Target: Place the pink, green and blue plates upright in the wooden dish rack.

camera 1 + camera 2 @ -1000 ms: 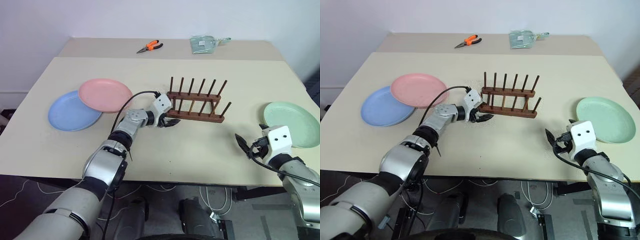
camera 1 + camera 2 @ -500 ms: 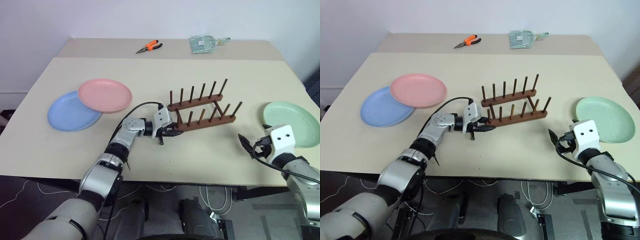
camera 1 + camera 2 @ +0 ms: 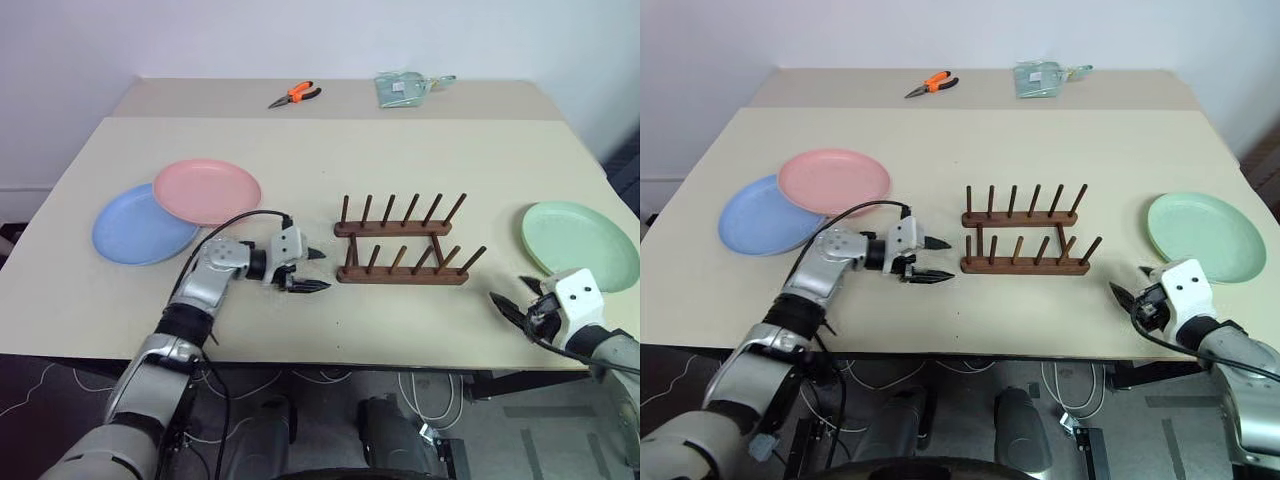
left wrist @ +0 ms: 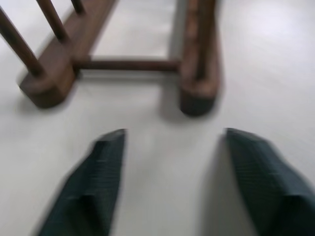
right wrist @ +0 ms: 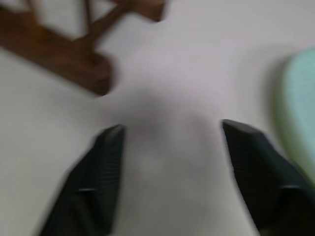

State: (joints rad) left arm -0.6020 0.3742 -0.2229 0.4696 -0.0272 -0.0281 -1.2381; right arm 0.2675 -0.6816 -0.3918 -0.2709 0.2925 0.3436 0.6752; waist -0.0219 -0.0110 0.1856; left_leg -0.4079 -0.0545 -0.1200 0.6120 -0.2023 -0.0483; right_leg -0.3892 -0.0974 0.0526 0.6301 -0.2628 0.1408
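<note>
The wooden dish rack (image 3: pixel 400 251) stands empty in the middle of the table, its pegs upright. My left gripper (image 3: pixel 322 271) is open just off the rack's left end, pointing at it without touching; the left wrist view shows the rack's two rail ends (image 4: pixel 197 98) beyond the spread fingers. The pink plate (image 3: pixel 207 190) lies flat at the left, overlapping the blue plate (image 3: pixel 135 225). The green plate (image 3: pixel 580 243) lies flat at the right. My right gripper (image 3: pixel 512 298) is open and empty between the rack and the green plate.
Orange-handled pliers (image 3: pixel 293 95) and a clear bag with something green inside (image 3: pixel 405 88) lie on the far table section. The table's front edge (image 3: pixel 400 352) runs some way nearer me than both grippers. Bare tabletop lies between the rack and each plate.
The rack, held skewed by its left end half a second ago, now sits square to the table. My left gripper let go and drew back left. My right gripper pulled back, fingers narrower.
</note>
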